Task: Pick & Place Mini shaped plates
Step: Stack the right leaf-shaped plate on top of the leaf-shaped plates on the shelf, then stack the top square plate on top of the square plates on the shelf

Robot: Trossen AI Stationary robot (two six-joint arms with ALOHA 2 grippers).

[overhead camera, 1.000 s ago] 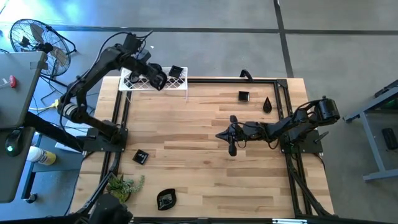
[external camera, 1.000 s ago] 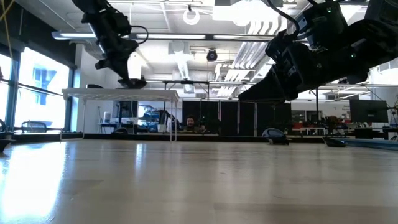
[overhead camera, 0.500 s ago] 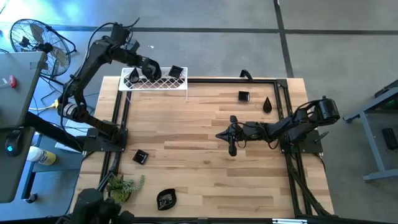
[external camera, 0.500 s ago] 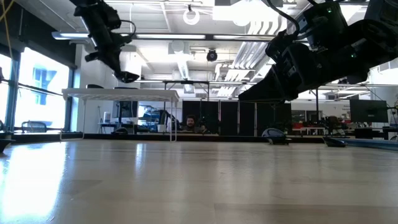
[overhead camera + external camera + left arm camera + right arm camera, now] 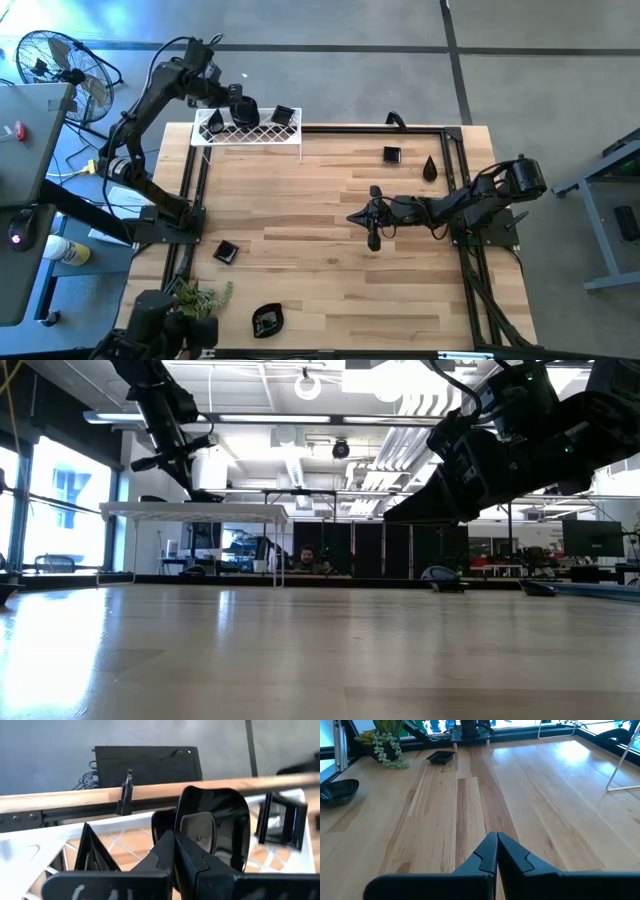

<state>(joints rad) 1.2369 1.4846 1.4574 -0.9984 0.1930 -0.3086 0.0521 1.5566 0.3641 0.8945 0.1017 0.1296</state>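
The left gripper (image 5: 243,109) hangs over the white rack (image 5: 262,134) at the counter's (image 5: 330,250) far left corner, its fingers (image 5: 192,862) pressed together. In the left wrist view a glossy black plate (image 5: 220,817) stands on edge in the rack right beyond the fingertips, another (image 5: 280,820) to one side of it. Whether the tips pinch that plate's rim or only sit in front of it, the view does not settle; I judge the fingers still pinch the rim as they set the plate into the rack.

If so, the step in hand is to open the fingers and release the plate in the rack. The lift should be straight up until the fingers clear the racked rims, since a sideways swing could tip the upright plates.

Loose plates lie well apart: a square one (image 5: 226,251) and a rounded one (image 5: 267,319) near the plant (image 5: 200,298) on the left arm's side, a square one (image 5: 392,154) and a teardrop (image 5: 430,168) at the far right. The two near ones suit the left arm; it should spread its fingers before it comes down and take a rim, not the slick face.

The right gripper (image 5: 373,219) waits over mid-counter, fingers (image 5: 512,857) closed on nothing.
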